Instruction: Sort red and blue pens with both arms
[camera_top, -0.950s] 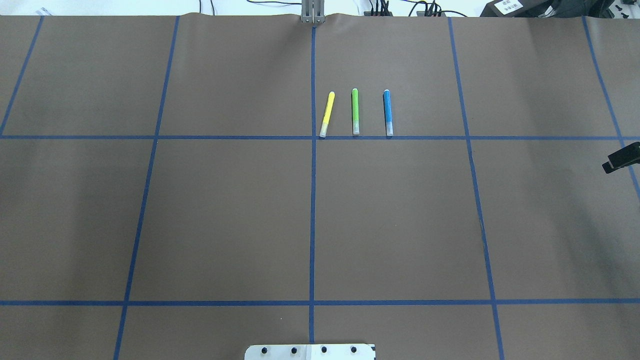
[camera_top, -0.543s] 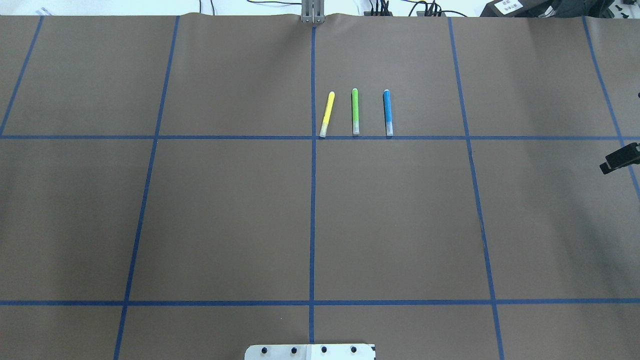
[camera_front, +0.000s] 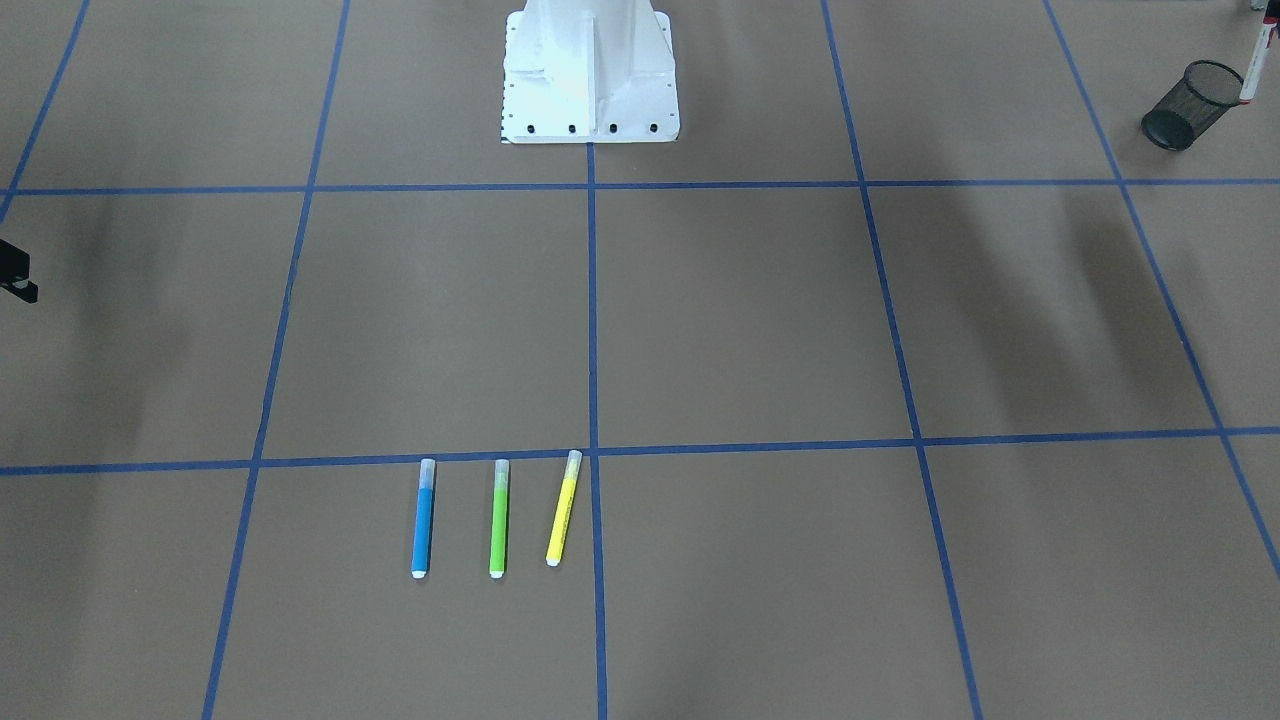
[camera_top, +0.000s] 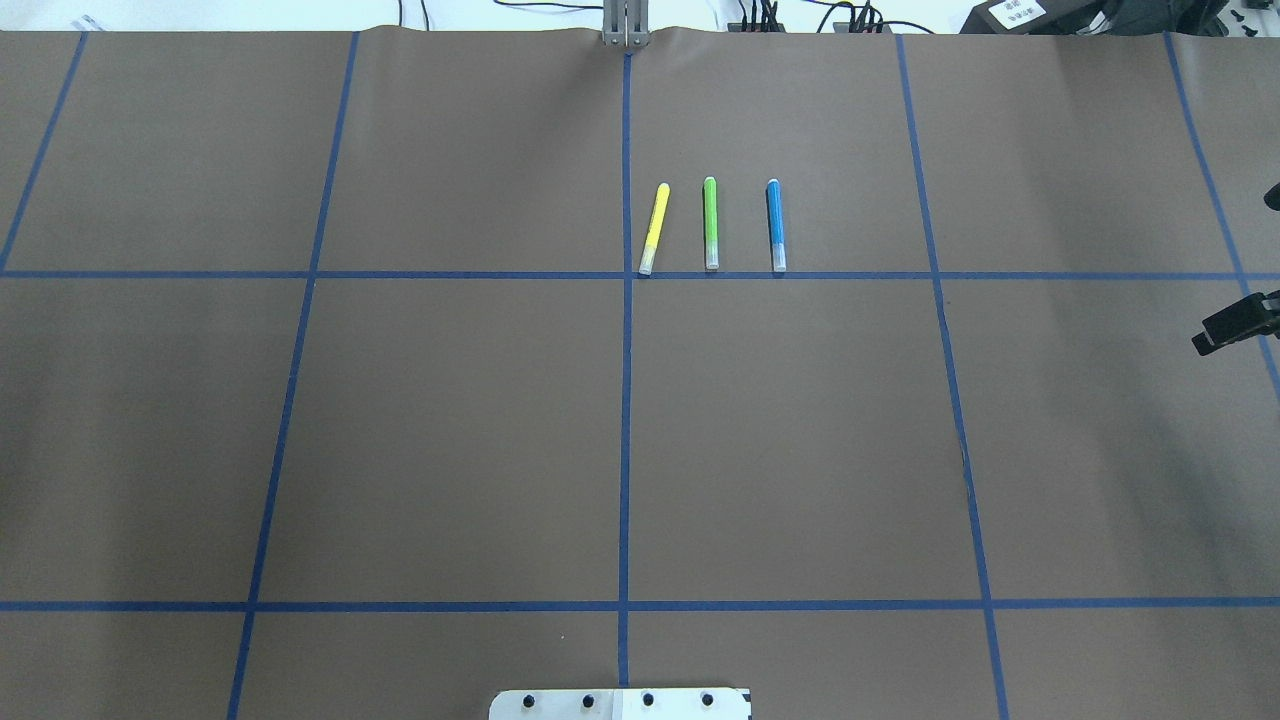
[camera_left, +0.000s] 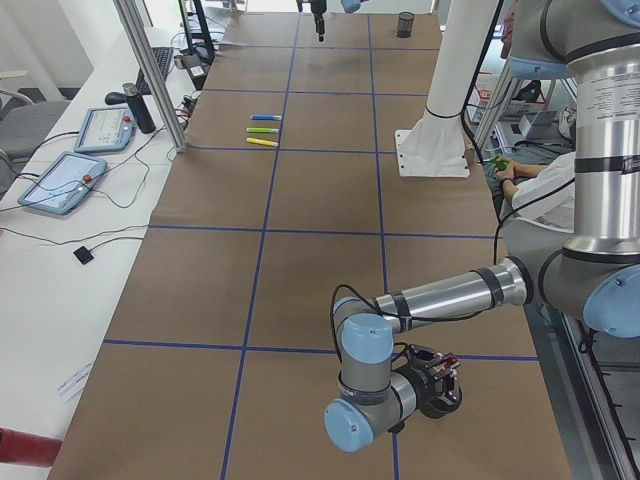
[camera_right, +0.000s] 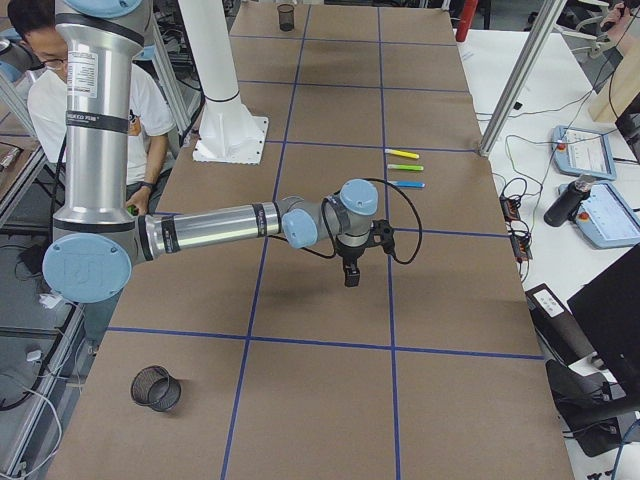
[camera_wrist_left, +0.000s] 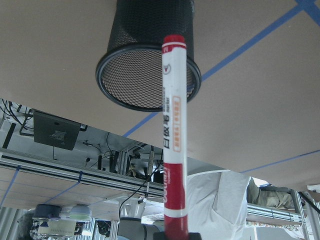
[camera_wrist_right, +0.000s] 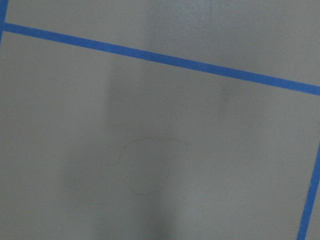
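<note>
L jaws hold red marker (camera_wrist_left: 172, 135) near mesh cup (camera_wrist_left: 150, 25); R jaws wide open, empty.

Orange print runs along the red marker (camera_wrist_left: 172, 135) barrel, too blurred to read

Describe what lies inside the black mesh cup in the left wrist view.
Inside the black mesh cup only bare mesh wall shows, no pen. The red marker in front covers a strip of the opening; that part is hidden.
</note>
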